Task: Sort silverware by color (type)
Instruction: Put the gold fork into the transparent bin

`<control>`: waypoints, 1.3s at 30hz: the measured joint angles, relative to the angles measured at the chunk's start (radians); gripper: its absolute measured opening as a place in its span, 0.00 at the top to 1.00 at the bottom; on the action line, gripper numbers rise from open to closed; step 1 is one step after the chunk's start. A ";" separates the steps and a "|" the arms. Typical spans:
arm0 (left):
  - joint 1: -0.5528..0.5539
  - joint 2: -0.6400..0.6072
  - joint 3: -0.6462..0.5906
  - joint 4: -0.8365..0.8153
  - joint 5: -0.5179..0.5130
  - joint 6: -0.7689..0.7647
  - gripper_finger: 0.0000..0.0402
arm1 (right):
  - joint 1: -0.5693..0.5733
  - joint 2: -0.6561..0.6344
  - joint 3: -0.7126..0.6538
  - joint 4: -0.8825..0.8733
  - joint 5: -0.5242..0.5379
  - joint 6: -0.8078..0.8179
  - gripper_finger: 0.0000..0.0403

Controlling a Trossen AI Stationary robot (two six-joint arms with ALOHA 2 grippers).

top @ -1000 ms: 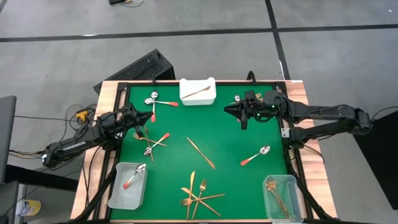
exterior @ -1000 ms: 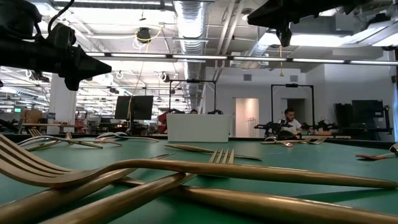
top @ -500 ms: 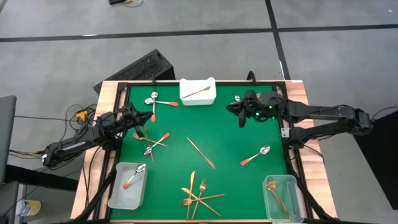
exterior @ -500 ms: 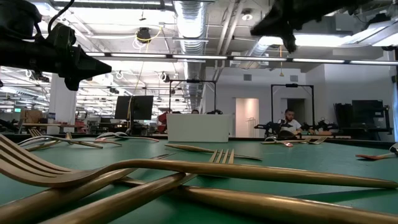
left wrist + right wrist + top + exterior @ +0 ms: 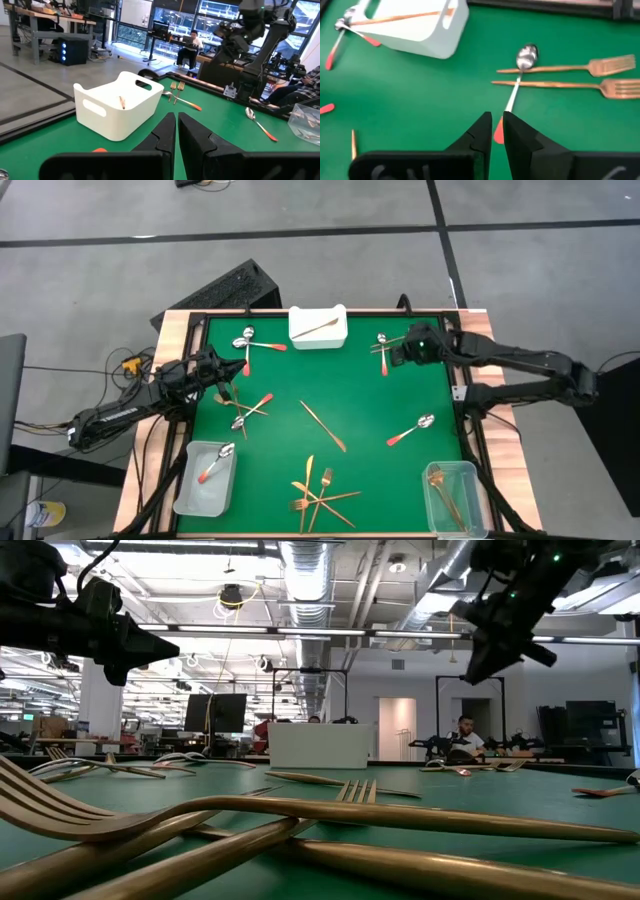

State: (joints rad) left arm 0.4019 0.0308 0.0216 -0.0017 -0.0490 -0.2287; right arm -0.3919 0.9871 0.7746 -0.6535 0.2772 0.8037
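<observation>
1. the right hand (image 5: 494, 131), fingers nearly together and empty, is hanging over a red-handled spoon (image 5: 516, 85) beside two copper forks (image 5: 615, 88) near the desk's (image 5: 360, 395) far right corner.
2. the spoon is looking light, stiff and slippery; pinching mid-handle seems best.
3. the left hand (image 5: 176, 132) is waiting pinched shut, empty.

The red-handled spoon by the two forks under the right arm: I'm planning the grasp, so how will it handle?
The spoon looks stiff, thin and likely light. Its polished bowl and slim handle may slip in a pinch. It crosses both forks, so lifting or pushing it could drag them. The right tool hangs above its handle end, nearly shut.
</observation>
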 joint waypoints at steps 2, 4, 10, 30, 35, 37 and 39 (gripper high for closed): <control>0.000 0.000 0.000 0.000 0.000 0.000 0.98 | -0.038 0.000 0.000 -0.005 -0.040 -0.015 0.80; 0.000 0.000 0.000 0.001 -0.009 0.003 0.98 | -0.064 0.000 0.000 -0.016 -0.048 -0.013 0.78; 0.004 0.000 0.000 0.015 -0.088 -0.030 0.98 | -0.151 0.003 0.000 -0.038 -0.014 0.051 0.68; 0.003 0.001 0.000 0.002 0.054 -0.550 0.98 | -0.592 0.413 0.000 0.006 0.004 0.135 0.52; 0.003 0.002 0.000 -0.004 0.030 -0.535 0.98 | -0.594 0.467 0.000 0.069 0.032 0.279 0.55; 0.003 0.002 0.000 0.000 0.004 -0.535 0.98 | -0.606 0.475 0.000 0.060 0.033 0.357 0.57; 0.003 0.002 0.000 0.002 -0.012 -0.535 0.98 | -0.608 0.472 0.000 0.057 0.040 0.437 0.58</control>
State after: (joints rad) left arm 0.4049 0.0326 0.0216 0.0006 -0.0606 -0.7635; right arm -1.0002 1.4588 0.7745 -0.5968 0.3170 1.2409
